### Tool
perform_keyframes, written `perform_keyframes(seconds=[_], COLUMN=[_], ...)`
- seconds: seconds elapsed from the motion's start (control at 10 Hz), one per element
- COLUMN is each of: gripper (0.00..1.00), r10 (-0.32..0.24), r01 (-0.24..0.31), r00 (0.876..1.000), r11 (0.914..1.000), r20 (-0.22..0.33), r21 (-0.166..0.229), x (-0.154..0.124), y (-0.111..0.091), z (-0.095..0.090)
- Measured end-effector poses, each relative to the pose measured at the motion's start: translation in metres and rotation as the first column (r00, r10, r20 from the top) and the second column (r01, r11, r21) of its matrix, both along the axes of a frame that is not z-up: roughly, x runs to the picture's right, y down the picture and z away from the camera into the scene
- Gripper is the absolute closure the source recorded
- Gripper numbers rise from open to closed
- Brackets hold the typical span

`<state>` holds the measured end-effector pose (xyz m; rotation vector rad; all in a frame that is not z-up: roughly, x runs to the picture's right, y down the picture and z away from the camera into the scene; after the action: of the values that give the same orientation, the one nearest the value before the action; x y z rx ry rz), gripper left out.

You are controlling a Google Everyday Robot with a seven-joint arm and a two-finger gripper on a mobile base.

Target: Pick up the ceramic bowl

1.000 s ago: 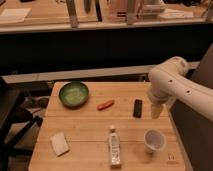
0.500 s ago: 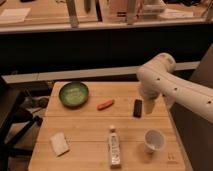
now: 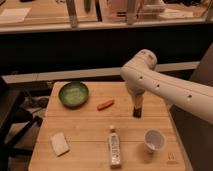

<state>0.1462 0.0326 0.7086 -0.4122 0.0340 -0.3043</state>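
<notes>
Camera view: the ceramic bowl (image 3: 73, 94) sits at the far left corner of the wooden worktop (image 3: 87, 127), close to the back edge, with nothing on or in it. Just to its right lies a small orange-red piece (image 3: 105, 104), near the bowl but apart from it. A white pad (image 3: 59, 143) lies near the front left. A bottle (image 3: 115, 146) lies on its side at the front middle, and a white cup (image 3: 154, 140) stands upright at the front right.

The white arm (image 3: 165, 87) reaches in from the right. Its gripper (image 3: 136, 110) points down over the middle right of the worktop, well apart from the bowl, fingers spread wide and holding nothing. Only the orange-red piece lies between gripper and bowl.

Bare wood runs through the middle. A dark chair (image 3: 11, 117) stands off the left edge.

Since a second ago the arm has swung left from the right edge. The gripper now stands where a small dark block showed before, and I cannot tell the two apart. Everything else lies as it did.
</notes>
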Motion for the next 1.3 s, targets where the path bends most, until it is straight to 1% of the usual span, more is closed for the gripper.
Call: perform_keyframes(seconds=[0.1,0.2,0.5,0.6,0.7,0.8,1.1,1.2,1.3], gripper=[0.2,0.2,0.2,0.2,0.2,0.2,0.2,0.2,0.2], r10=[-0.01,-0.027,-0.074,-0.1,-0.114,-0.124,-0.17,-0.198,-0.206], r01=[0.01,0.027,0.073,0.098,0.111,0.12,0.163,0.189,0.196], r00=[1.0,0.999,0.996,0.993,0.991,0.989,0.98,0.973,0.97], r11=[0.9999,0.9996,0.9969,0.9943,0.9927,0.9914,0.984,0.9786,0.9769], r20=[0.005,0.017,0.046,0.061,0.07,0.076,0.104,0.122,0.127], r21=[0.004,0.012,0.032,0.042,0.048,0.053,0.071,0.081,0.084], x=[-0.006,-0.021,-0.039,-0.051,-0.058,-0.063,-0.08,-0.095,-0.098], y=[-0.001,-0.004,-0.011,-0.014,-0.015,-0.016,-0.021,-0.023,-0.023], z=[0.0,0.003,0.01,0.013,0.016,0.018,0.027,0.033,0.035])
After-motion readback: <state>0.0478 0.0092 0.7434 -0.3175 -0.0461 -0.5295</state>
